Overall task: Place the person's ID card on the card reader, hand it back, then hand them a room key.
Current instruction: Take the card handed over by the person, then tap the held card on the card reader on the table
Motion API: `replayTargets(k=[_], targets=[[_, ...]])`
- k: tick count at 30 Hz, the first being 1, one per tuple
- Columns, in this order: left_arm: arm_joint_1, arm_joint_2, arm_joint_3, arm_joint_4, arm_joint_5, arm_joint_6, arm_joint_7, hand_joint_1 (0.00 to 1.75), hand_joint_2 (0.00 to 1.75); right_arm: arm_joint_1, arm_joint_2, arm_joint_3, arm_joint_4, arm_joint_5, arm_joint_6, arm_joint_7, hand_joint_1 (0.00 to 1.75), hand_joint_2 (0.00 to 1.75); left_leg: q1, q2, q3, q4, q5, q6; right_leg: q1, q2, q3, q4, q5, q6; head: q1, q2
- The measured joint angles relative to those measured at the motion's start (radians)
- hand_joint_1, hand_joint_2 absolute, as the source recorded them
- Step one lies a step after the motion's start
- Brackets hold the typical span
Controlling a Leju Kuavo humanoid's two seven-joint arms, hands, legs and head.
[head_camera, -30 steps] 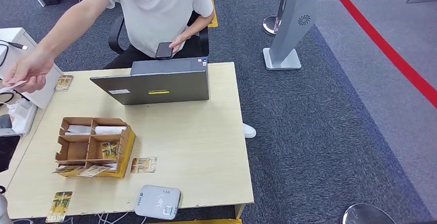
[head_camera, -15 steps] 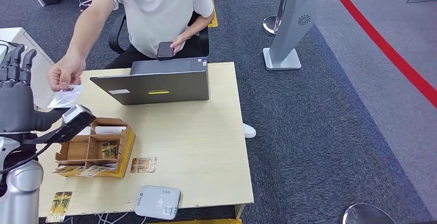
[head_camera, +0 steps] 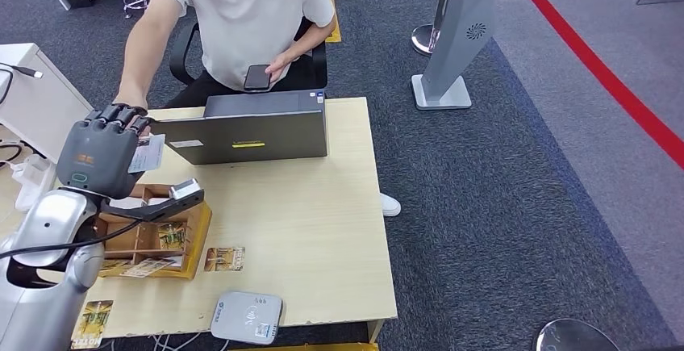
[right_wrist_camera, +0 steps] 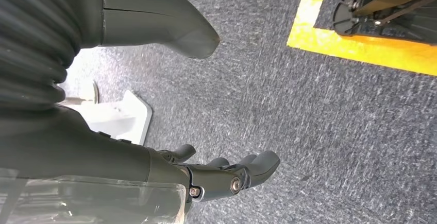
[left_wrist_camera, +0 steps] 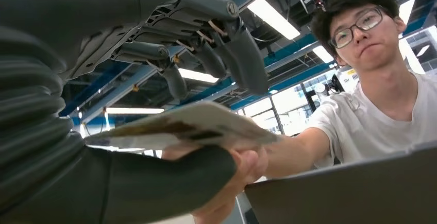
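While the person's hand [left_wrist_camera: 247, 165] holds the pale, flat ID card [left_wrist_camera: 180, 128], the left robot hand [head_camera: 103, 151] closes around it, thumb beneath.

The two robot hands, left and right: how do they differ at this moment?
The left robot hand is raised over the pale wooden table, its thumb under and dark fingers over the person's light ID card. The right robot hand hangs over grey carpet, holding nothing, fingers loosely apart. The person's hand touches the card too. Both hands are dark grey.
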Motion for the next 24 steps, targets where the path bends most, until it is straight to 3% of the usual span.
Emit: replayTargets(k=[24], targets=[[-0.006, 0.029, -0.043, 0.008, -0.018, 0.001, 0.016, 1.75, 1.75, -0.003, 0.000, 0.064, 0.012, -0.029, -0.013, 0.001, 0.00, 1.75, 0.000, 0.000, 0.000, 0.000, 0.000, 0.000, 0.000, 0.000, 0.000, 0.000, 0.000, 0.000, 0.000, 0.000]])
